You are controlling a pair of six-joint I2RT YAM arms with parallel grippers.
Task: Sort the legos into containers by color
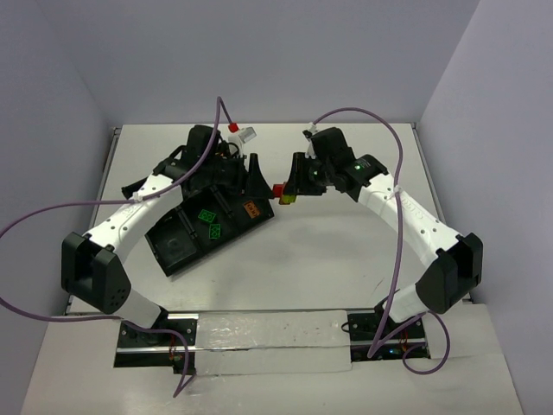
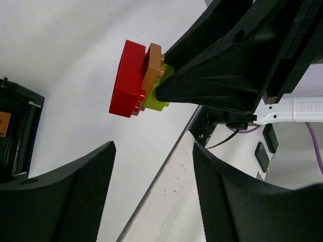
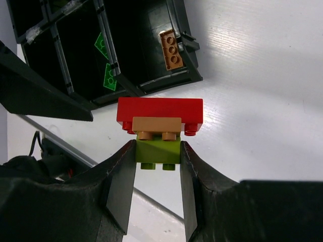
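Observation:
My right gripper [image 3: 158, 151] is shut on the yellow-green bottom brick [image 3: 158, 154] of a small stack of legos held above the table. An orange brick [image 3: 156, 123] and a red brick [image 3: 159, 108] sit on its outer end. From above, the stack [image 1: 281, 193] hangs just right of the black tray [image 1: 177, 246], whose compartments are the containers. My left gripper [image 2: 154, 151] stands open and empty a short way from the stack's red brick [image 2: 127, 78]. In the tray lie two green legos [image 3: 103, 45] [image 3: 110, 76] and an orange one [image 3: 170, 49].
A small red-and-white object [image 1: 240, 131] sits on top of my left arm's wrist. Purple cables [image 1: 371, 117] arc over both arms. A pale strip [image 1: 272, 341] lies along the near edge between the arm bases. Walls close in the left, back and right.

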